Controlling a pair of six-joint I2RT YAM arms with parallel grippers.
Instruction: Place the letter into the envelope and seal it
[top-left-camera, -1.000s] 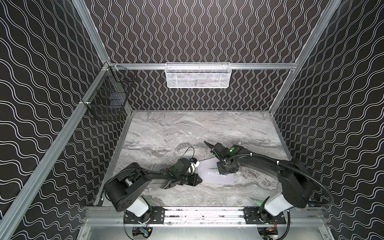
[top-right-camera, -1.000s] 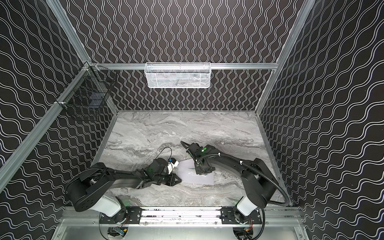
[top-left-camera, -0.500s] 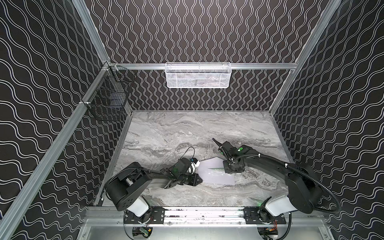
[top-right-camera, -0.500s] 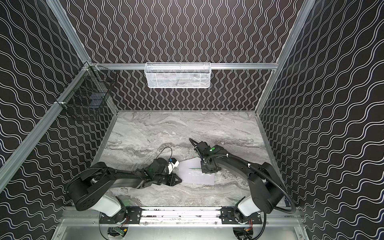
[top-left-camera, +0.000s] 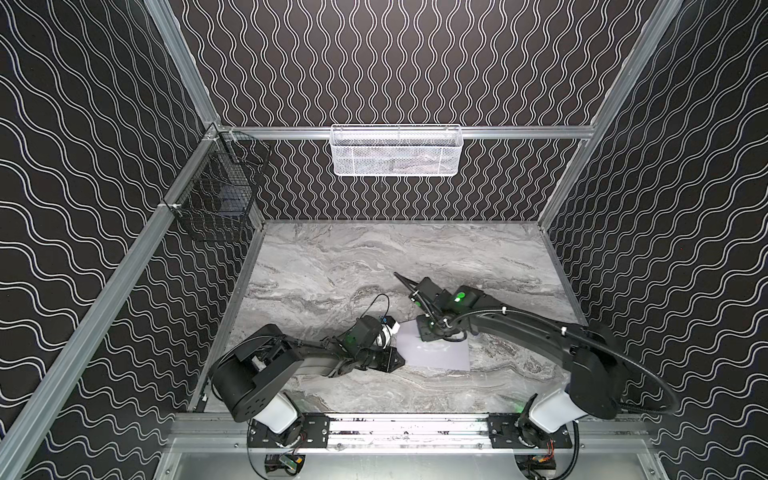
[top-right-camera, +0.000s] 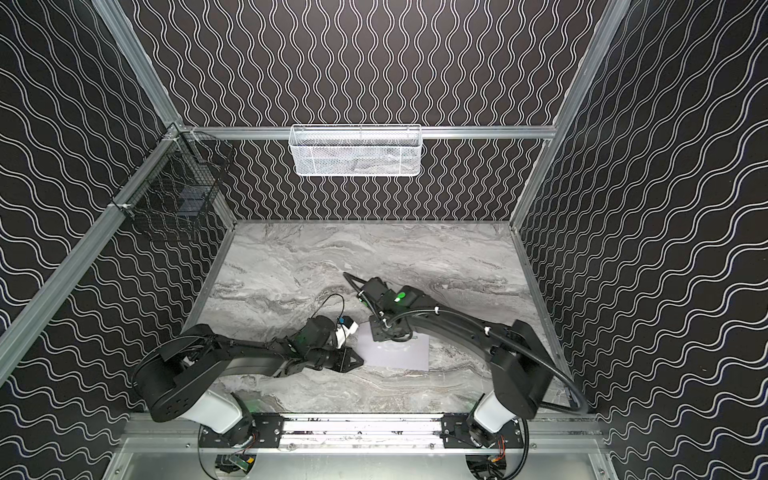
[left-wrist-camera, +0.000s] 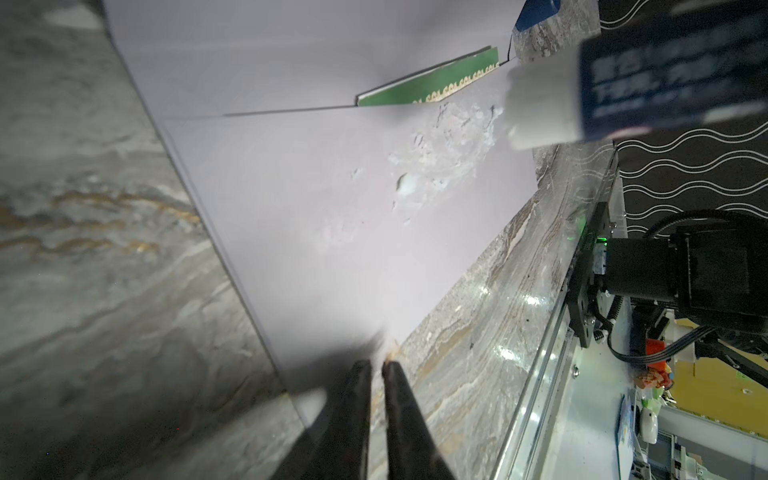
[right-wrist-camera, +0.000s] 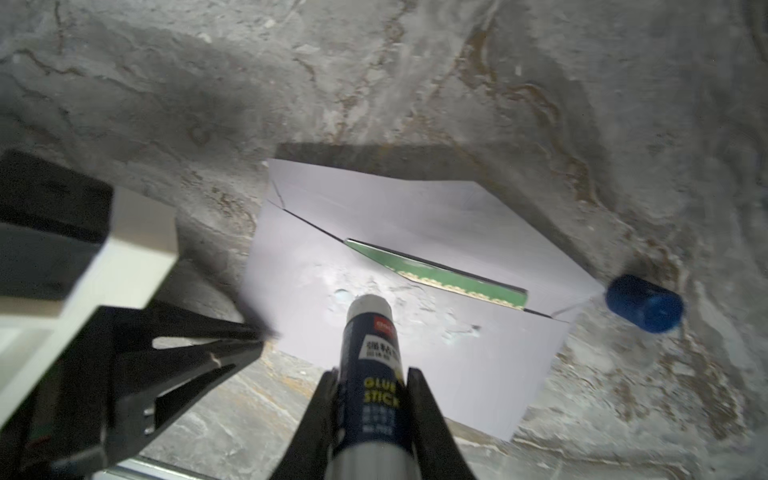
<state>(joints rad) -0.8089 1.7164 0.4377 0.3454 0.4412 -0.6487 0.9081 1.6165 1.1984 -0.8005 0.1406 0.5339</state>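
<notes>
The right gripper (right-wrist-camera: 372, 374) is closed on a glue stick (right-wrist-camera: 371, 332), one finger on each side of its dark blue body. The white tip of the stick points forward and down at the envelope (right-wrist-camera: 457, 365), which lies flat on the marble table (right-wrist-camera: 415, 83) just in front of this gripper. Around the tip the paper has rough, wet-looking smears (right-wrist-camera: 453, 328). A little farther from the gripper, the letter (right-wrist-camera: 440, 272) sits in the envelope's mouth and only a strip of its green border shows. Beyond it, the flap is open. A blue cap (right-wrist-camera: 644, 303) lies just beside one corner of the envelope. At the opposite side, the left gripper (left-wrist-camera: 376, 368) has its fingers almost together at the envelope's corner. I cannot tell if paper is between them.
</notes>
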